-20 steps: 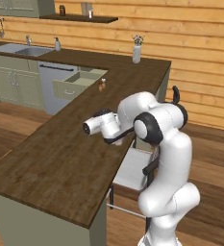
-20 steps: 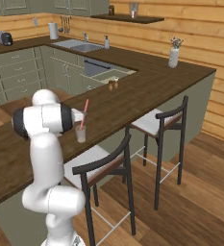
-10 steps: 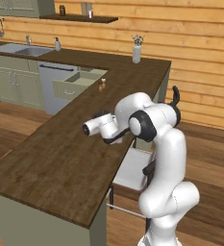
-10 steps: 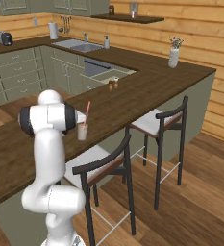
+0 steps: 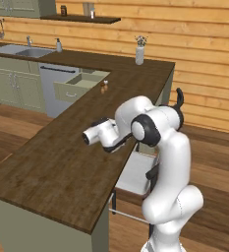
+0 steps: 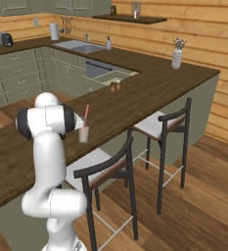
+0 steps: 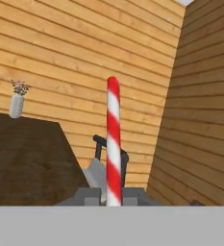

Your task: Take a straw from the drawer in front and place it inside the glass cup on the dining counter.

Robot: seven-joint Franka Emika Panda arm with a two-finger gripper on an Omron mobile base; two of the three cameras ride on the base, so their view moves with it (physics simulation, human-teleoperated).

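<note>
My gripper point(image 7: 112, 197) is shut on the straw point(image 7: 113, 139), a red-and-white striped stick rising straight up between the fingertips point(image 7: 87, 196). In the right base view the straw point(image 6: 86, 112) stands upright just above the small glass cup point(image 6: 83, 133), which sits near the stool-side edge of the dining counter point(image 6: 135, 98). Its lower end reaches the cup's rim; whether it is inside I cannot tell. The gripper point(image 6: 83, 122) sits beside the cup, partly behind my arm. The pale green drawer point(image 5: 79, 83) point(image 6: 108, 77) stands open beyond the counter.
A white flower vase point(image 5: 139, 53) point(image 6: 176, 58) stands at the counter's far end, and a small brown item point(image 5: 104, 87) near the drawer. Two dark-framed stools point(image 6: 159, 122) stand along the counter's outer side. The sink point(image 6: 83, 46) lies at the back.
My arm's elbow has shifted slightly; the straw stays upright over the cup, with the grip unchanged.
</note>
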